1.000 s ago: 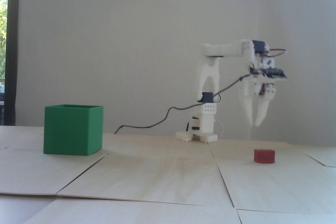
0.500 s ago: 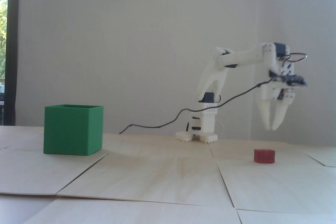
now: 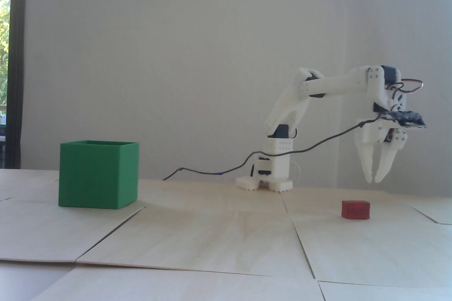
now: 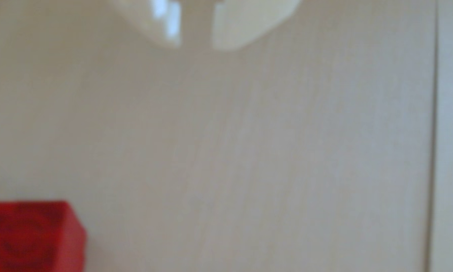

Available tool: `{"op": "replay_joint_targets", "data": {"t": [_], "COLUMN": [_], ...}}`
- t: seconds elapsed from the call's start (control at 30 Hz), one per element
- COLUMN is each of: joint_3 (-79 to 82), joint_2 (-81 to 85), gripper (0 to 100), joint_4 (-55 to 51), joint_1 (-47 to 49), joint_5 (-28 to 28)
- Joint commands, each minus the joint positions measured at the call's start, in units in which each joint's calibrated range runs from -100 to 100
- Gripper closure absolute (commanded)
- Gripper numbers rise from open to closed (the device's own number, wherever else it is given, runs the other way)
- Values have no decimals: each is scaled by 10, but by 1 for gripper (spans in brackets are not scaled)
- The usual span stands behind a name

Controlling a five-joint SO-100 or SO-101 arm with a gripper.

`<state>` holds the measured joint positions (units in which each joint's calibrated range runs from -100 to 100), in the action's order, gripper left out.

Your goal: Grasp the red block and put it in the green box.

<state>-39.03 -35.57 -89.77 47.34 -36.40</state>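
In the fixed view, the small dark-red matte rectangular block [image 3: 355,209] lay on the pale wooden worktop [image 3: 219,237] at lower right, while the large solid-green thin-walled box [image 3: 98,174] stood well apart at left. Farther back, the white arm's jaws [image 3: 373,180] hung above the block, empty, tips narrowly parted; the blurred wrist view showed the block [image 4: 31,235] at lower left.
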Motion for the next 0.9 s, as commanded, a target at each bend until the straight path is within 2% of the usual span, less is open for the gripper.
{"op": "replay_joint_targets", "data": {"t": [0.0, 0.2, 0.77, 0.87], "joint_3": [-76, -78, -81, -81], "joint_2": [14, 12, -63, -62], "gripper": [97, 90, 89, 84], "joint_4": [33, 61, 44, 17], "joint_1": [-11, -24, -76, -92], "joint_5": [2, 2, 0, -1]}}
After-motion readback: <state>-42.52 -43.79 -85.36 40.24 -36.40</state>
